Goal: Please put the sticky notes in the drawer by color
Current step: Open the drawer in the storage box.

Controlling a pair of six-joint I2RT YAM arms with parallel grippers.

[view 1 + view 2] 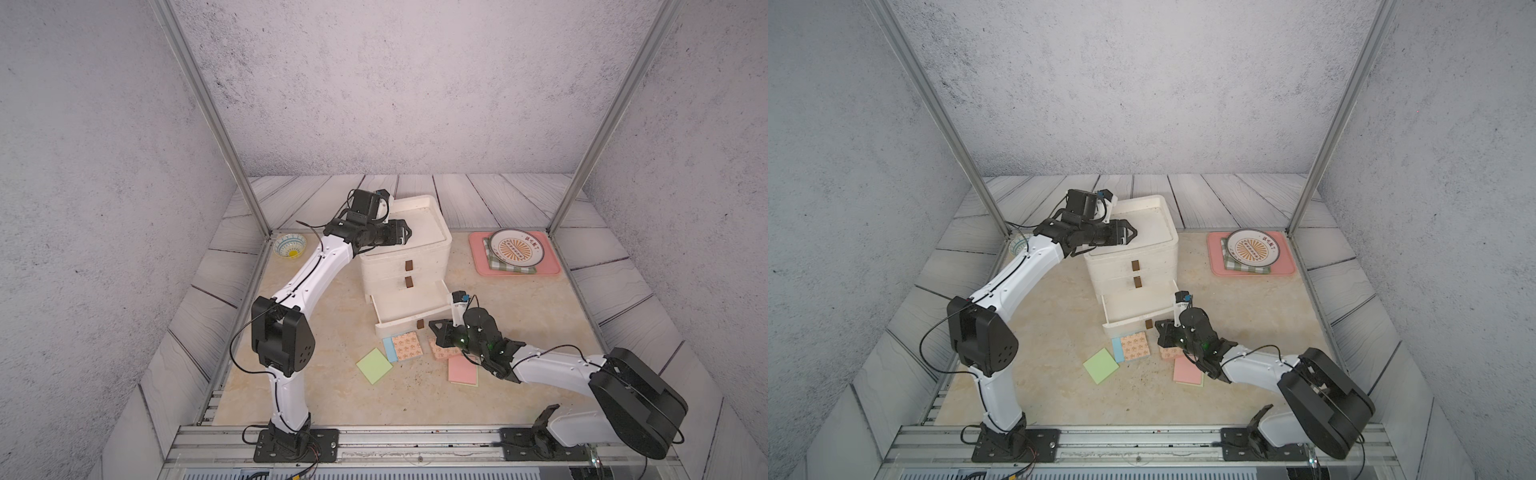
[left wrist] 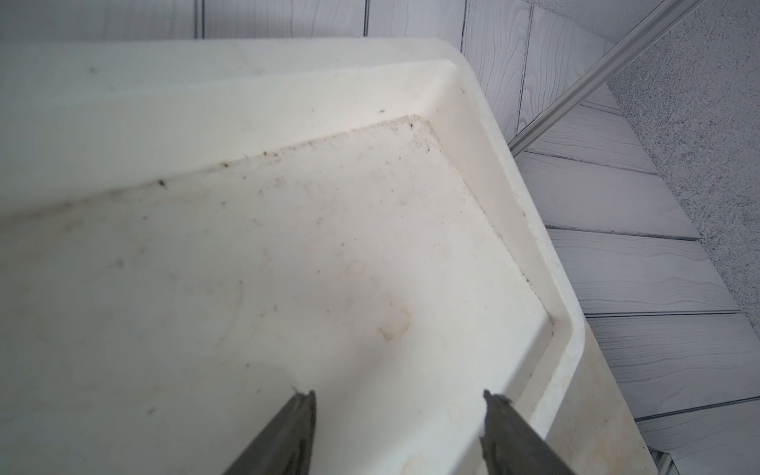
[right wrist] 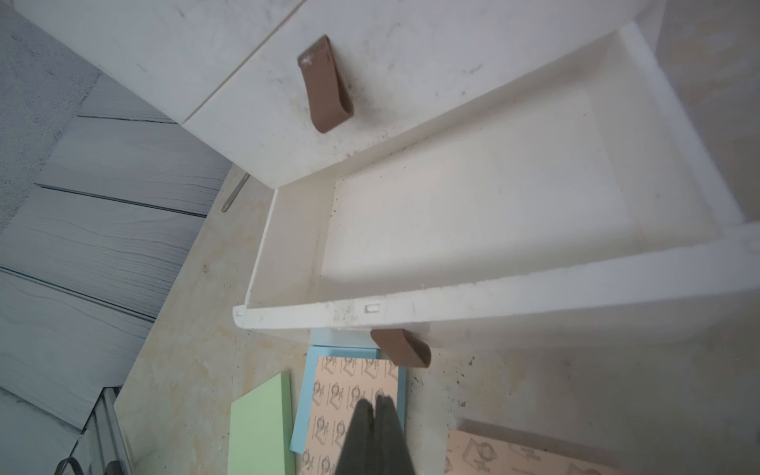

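The bottom drawer (image 3: 493, 304) of the cabinet (image 1: 405, 266) stands pulled out and empty. The notes all lie on the table (image 1: 332, 395) before it: green pad (image 1: 374, 365), blue-edged pad (image 1: 405, 347), orange pad (image 1: 441, 352), pink pad (image 1: 462, 370). The right claw (image 3: 375, 401) hangs just right of the blue-edged pad, fingers pressed together, holding nothing. The left claw (image 2: 399, 399) is parted and empty over the cabinet top, perhaps touching it. The drawer front overhangs that pad, so a pick could snag the handle (image 3: 401, 347) or lift only the top sheets.
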